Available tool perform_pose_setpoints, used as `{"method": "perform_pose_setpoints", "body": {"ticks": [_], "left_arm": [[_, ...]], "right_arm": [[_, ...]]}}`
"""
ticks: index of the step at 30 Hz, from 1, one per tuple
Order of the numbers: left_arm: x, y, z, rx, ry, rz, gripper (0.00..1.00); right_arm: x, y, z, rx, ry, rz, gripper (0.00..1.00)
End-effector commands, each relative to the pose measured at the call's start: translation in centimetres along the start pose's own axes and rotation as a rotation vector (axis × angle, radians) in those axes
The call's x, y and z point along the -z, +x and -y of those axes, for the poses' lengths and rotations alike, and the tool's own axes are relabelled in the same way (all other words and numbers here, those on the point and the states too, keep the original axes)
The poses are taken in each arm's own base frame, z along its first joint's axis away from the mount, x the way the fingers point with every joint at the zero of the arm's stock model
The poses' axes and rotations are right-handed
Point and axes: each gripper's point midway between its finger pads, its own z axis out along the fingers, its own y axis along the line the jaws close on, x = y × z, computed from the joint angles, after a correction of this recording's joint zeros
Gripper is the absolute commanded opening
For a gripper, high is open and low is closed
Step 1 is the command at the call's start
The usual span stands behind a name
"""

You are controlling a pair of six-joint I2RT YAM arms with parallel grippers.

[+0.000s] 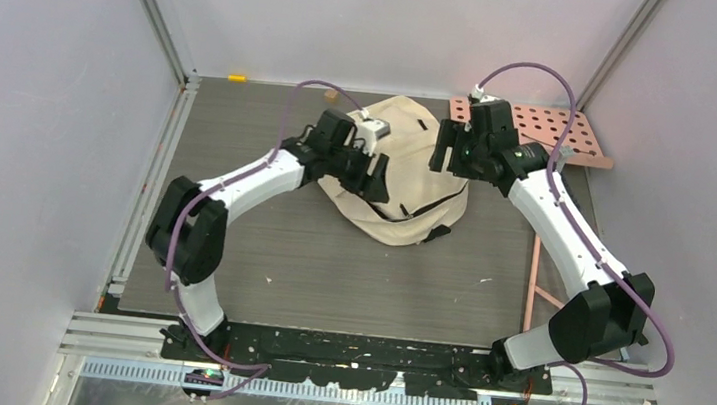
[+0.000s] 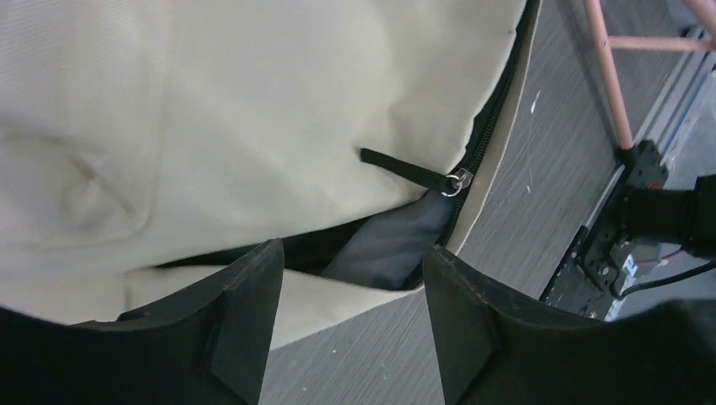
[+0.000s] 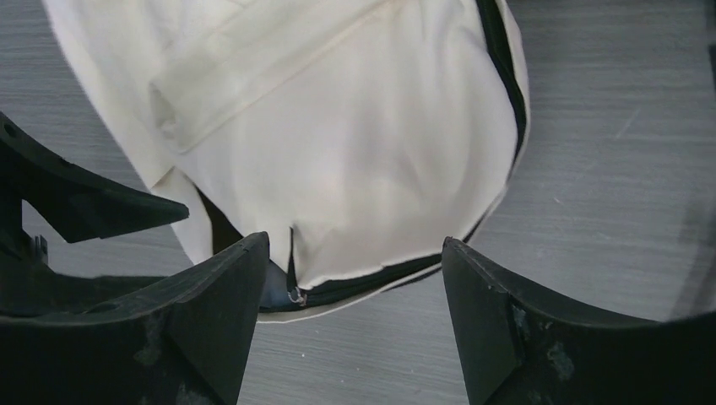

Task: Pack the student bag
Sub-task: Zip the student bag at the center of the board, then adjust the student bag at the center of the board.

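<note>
The student bag is a cream fabric backpack lying at the back middle of the table, its black zipper line partly undone along the near side. My left gripper hangs over its left flank, the right gripper over its right top. In the left wrist view the bag fills the frame, with a zipper pull beside a gap showing dark lining. My left gripper is open and empty. My right gripper is also open, above the bag and its zipper pull.
A pink perforated board lies at the back right, with a pink frame rail along the table's right side. A small yellow piece sits at the back wall. Grey wood-grain table lies in front of the bag.
</note>
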Motion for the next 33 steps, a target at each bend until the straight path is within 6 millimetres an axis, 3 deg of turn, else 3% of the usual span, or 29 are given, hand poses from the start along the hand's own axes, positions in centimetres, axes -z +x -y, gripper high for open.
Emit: {"method": "perform_pose_setpoints", "body": {"ticks": [1,6,11,16,21,26,28,32,33], "left_arm": [[-2.0,-1.7,0.4,-0.128,0.007,0.023,0.65],[-1.0,-4.1,-5.4,0.006,-0.231,0.084,0.74],[1.1,-6.2,-11.1,0.286,-0.388,0.2,0.8],[3.5,-6.0,-17.8,0.527,-0.578,0.299,0.81],[5.2,-4.5,-22.5,0.607,-0.724,0.308,0.82],[4.1,-2.8,-24.5,0.646,-0.704,0.273,0.84],[2.7,-2.9,-24.0,0.635,-0.623,0.268,0.79],[1.1,-3.6,-23.0,0.608,-0.496,0.298,0.52],[1.0,-3.9,-22.7,0.595,-0.465,0.31,0.44]], "right_arm": [[1.3,1.8,3.8,-0.119,0.229,-0.008,0.81],[0.5,4.6,5.0,-0.2,0.299,-0.098,0.84],[-0.3,4.7,5.4,-0.229,0.326,-0.106,0.85],[-1.0,5.1,6.1,-0.246,0.339,-0.13,0.87],[-2.2,5.8,6.9,-0.31,0.308,-0.169,0.88],[-3.7,5.9,6.7,-0.349,0.251,-0.202,0.87],[-4.2,5.8,6.4,-0.344,0.238,-0.211,0.84],[-5.3,5.7,6.2,-0.322,0.22,-0.228,0.73],[-5.8,5.7,6.2,-0.312,0.216,-0.232,0.65]]}}
